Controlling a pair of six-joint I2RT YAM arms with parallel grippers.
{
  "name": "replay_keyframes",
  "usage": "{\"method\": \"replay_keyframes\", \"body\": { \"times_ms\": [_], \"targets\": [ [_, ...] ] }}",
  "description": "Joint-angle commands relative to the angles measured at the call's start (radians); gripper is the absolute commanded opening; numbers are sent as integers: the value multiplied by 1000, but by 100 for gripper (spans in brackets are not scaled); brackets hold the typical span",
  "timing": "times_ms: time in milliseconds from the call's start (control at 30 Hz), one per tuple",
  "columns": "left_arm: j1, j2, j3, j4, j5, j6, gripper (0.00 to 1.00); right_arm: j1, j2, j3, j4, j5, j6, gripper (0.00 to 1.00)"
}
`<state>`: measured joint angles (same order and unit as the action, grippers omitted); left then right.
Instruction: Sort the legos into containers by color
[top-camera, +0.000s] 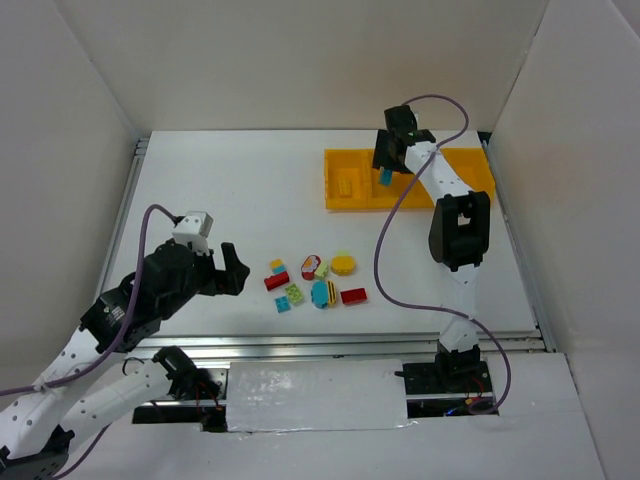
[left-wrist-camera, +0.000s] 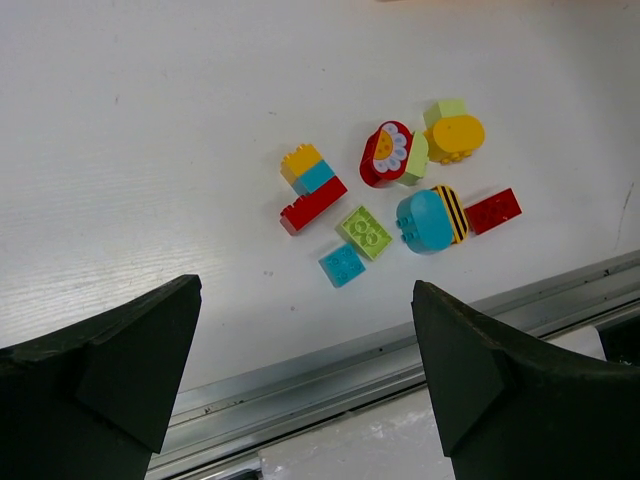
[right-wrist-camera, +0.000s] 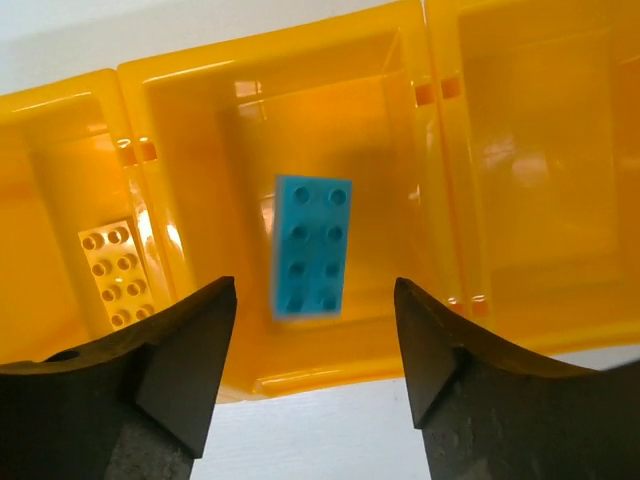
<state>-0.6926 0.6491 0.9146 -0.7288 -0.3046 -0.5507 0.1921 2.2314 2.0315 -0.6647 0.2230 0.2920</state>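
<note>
Where only the top view reaches: white tabletop (top-camera: 200, 200), both arms, whole yellow tray (top-camera: 345, 207) at far right.
Right wrist view: blue lego (right-wrist-camera: 312, 245), studs clear, outline blurred, within the tray's second compartment from left; resting or mid-air, cannot tell.
Leftmost compartment: one yellow lego (right-wrist-camera: 112, 272).
Right tool (right-wrist-camera: 312, 300): jaws apart, a gap either side of the blue lego, not gripping.
Left tool (left-wrist-camera: 305, 288): jaws spread wide, gripping nothing, above tabletop near loose legos (left-wrist-camera: 428, 220).
Left wrist and top views: flower print on red lego (left-wrist-camera: 385, 153).
</note>
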Motion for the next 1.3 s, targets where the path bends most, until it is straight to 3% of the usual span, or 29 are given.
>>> {"method": "replay_keyframes", "body": {
  "times_ms": [0, 67, 233, 333, 367, 433, 500, 633, 767, 1267],
  "targets": [
    [-7, -16, 1, 42, 15, 20, 100, 7, -21, 42, -22, -13, -11, 74],
    [-7, -17, 0, 45, 16, 20, 100, 6, -50, 38, -24, -16, -10, 80],
    [-7, -14, 1, 43, 9, 15, 100, 36, -183, -13, -58, -46, 38, 81],
    [-7, -19, 7, 28, -31, -2, 99, 85, -369, -230, 14, -188, 53, 84],
    [-5, -23, 9, 23, -47, -11, 100, 142, -466, -383, 48, -217, 50, 99],
    [-4, -38, 6, 11, -83, -31, 100, 213, -570, -559, 99, -183, 90, 100],
    [-4, -55, 3, 8, -100, -40, 99, 332, -611, -654, 138, -131, 113, 100],
    [-5, -66, -3, 17, -80, -38, 99, 444, -688, -833, 155, -76, 244, 100],
    [-5, -60, -5, 22, -67, -31, 99, 500, -722, -918, 169, 70, 386, 100],
    [-10, -54, -11, 32, -34, -20, 100, 524, -561, -895, 149, 105, 395, 100]
  ]
}}
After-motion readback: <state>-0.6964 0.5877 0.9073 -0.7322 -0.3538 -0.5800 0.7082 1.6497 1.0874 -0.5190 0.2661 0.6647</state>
